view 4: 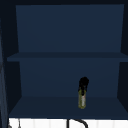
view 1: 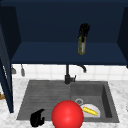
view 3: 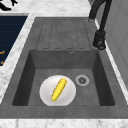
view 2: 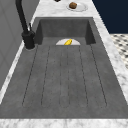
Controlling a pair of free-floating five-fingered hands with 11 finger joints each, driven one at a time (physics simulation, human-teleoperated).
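The bottle (view 1: 82,45) was held by its top in the curled fingers of the right hand (view 1: 84,29), up in the blue cabinet (view 1: 62,53) just over its shelf, not yet let go, while the left hand (view 1: 37,118), fingers curled on nothing, hung by the sink (view 1: 37,95).

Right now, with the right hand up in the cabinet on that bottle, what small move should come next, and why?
Probably ease the bottle straight down a touch. The right hand is curled round its top, and in the upper view its base looks level with the bottom shelf; I cannot tell whether it rests there, so confirm contact before loosening. The left hand hangs by the sink's front edge.
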